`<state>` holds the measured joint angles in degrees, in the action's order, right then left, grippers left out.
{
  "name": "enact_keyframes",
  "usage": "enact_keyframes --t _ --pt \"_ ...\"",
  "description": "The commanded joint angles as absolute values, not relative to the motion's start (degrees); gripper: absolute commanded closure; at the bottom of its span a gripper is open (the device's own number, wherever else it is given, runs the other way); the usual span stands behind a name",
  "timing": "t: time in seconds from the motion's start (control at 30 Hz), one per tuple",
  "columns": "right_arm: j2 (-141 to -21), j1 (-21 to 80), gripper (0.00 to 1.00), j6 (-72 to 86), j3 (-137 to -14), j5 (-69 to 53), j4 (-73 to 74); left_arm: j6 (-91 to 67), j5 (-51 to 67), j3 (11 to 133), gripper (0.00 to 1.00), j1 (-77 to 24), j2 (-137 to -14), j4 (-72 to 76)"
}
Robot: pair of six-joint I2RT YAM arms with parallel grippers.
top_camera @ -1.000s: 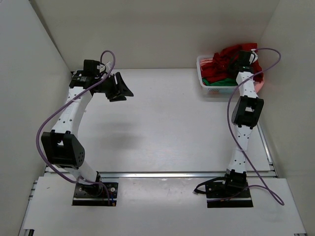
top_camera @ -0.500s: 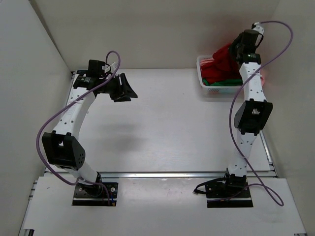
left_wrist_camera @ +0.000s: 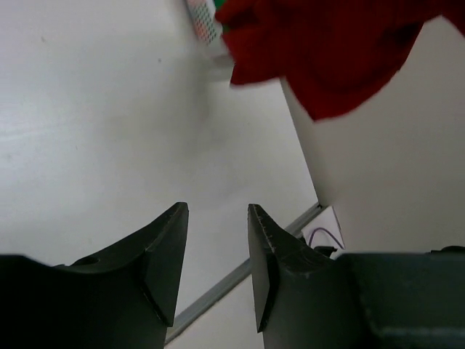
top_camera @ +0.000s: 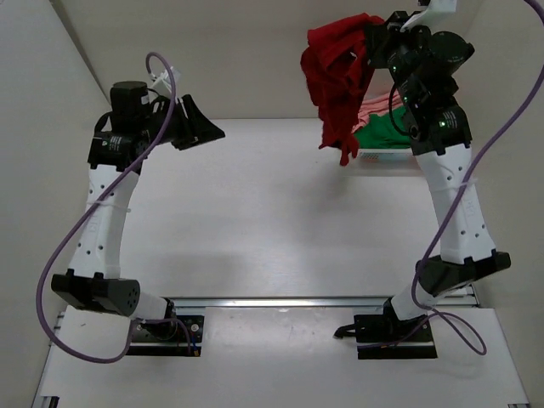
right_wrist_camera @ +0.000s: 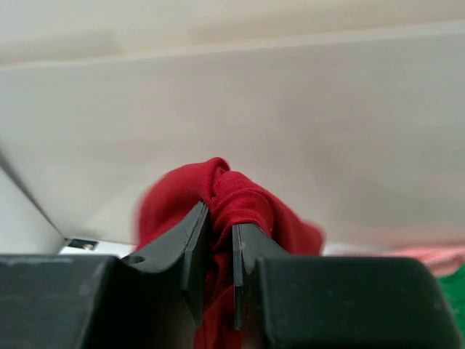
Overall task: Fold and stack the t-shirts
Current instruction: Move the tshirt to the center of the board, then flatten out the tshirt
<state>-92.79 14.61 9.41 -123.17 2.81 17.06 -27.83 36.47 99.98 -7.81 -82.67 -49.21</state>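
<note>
My right gripper (top_camera: 374, 38) is shut on the dark red t-shirt (top_camera: 338, 75) and holds it high above the table's back right, the cloth hanging down bunched. The right wrist view shows the red cloth (right_wrist_camera: 240, 200) pinched between the jaws of that gripper (right_wrist_camera: 220, 218). The bright green t-shirt (top_camera: 382, 134) and the light salmon pink t-shirt (top_camera: 381, 106) lie in the white basket (top_camera: 367, 157). My left gripper (top_camera: 200, 129) is open and empty, raised over the table's back left. In the left wrist view that gripper (left_wrist_camera: 216, 212) faces the hanging red t-shirt (left_wrist_camera: 327, 51).
The white slatted basket stands at the back right against the wall, partly hidden by the right arm. White walls close in the left, back and right sides. An aluminium rail (top_camera: 297, 300) runs along the table's near edge.
My right gripper has risen and swung left, lifting the dark red t-shirt out of the basket. My left arm has lifted.
</note>
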Motion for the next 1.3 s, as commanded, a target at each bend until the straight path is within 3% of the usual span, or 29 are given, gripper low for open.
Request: enact_keyframes --t 0.0,0.33,0.43,0.5,0.53,0.6,0.67,0.7,0.8,0.87,0.93,1.07,1.27 --pt "-88.5 18.4 1.00 4.4 -124.6 7.5 12.6 -27.4 34.0 105.7 0.51 -7.6 -78.1 -49.2" --pt "-88.9 26.4 1.00 9.9 -115.9 1.9 15.7 -27.2 28.8 98.2 0.44 -6.2 -67.3 -51.7" --pt "-93.5 28.9 1.00 13.5 -113.3 -1.4 19.9 -28.0 26.0 93.2 0.42 -5.3 -64.1 -53.9" --pt "-99.3 29.1 1.00 17.6 -118.0 -3.8 27.7 -29.5 22.4 88.3 0.41 -6.2 -62.7 -53.6" --pt "-105.5 28.0 0.92 19.9 -121.3 -4.4 36.6 -31.7 20.2 85.2 0.45 -6.6 -62.1 -53.4" --pt "-119.0 26.1 0.64 20.2 -139.7 -4.7 49.2 -34.3 21.3 80.6 0.50 -5.6 -62.7 -50.0" --pt "-125.2 23.5 0.65 19.8 -150.4 0.0 59.7 -36.2 21.4 78.6 0.53 -7.2 -64.5 -47.6" --pt "-125.8 22.6 0.60 20.1 -151.1 5.3 60.4 -36.9 20.6 78.3 0.53 -9.0 -66.4 -47.4" --pt "-118.4 17.1 0.45 21.4 -134.6 6.2 57.3 -37.4 19.9 78.8 0.54 -13.0 -70.8 -47.5" --pt "-111.7 13.7 0.43 21.6 -122.1 2.9 50.2 -37.5 18.3 78.3 0.53 -15.9 -73.4 -47.2" --pt "-105.8 12.9 0.42 19.9 -110.0 2.1 45.8 -37.8 16.8 77.0 0.52 -18.4 -77.4 -45.5" --pt "-98.1 12.0 0.47 17.5 -100.3 -5.2 42.3 -40.8 13.2 76.3 0.55 -22.6 -86.5 -45.4" --pt "-91.8 14.0 0.47 16.6 -86.3 -11.6 39.4 -45.9 7.7 73.0 0.50 -24.5 -96.0 -41.3"
